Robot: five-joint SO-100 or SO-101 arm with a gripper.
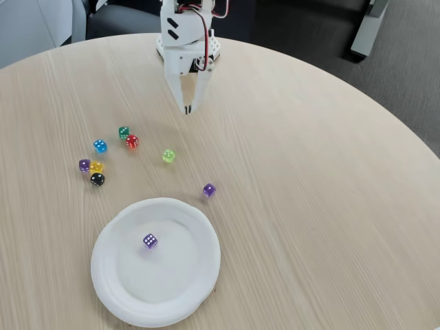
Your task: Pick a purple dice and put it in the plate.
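A purple dice (149,240) with white pips lies inside the white paper plate (180,278), a little left of the plate's middle. The plate sits near the front edge of the round wooden table. My gripper (187,110) hangs at the back of the table, pointing down, far from the plate. Its fingers meet at the tips and hold nothing.
Two more purple dice lie on the table: one (209,190) just beyond the plate's right rim, one (84,165) in the cluster at the left. That cluster also holds blue (100,146), teal (124,132), red (132,141), yellow (97,167) and black (97,179) dice. A lime die (168,156) lies apart.
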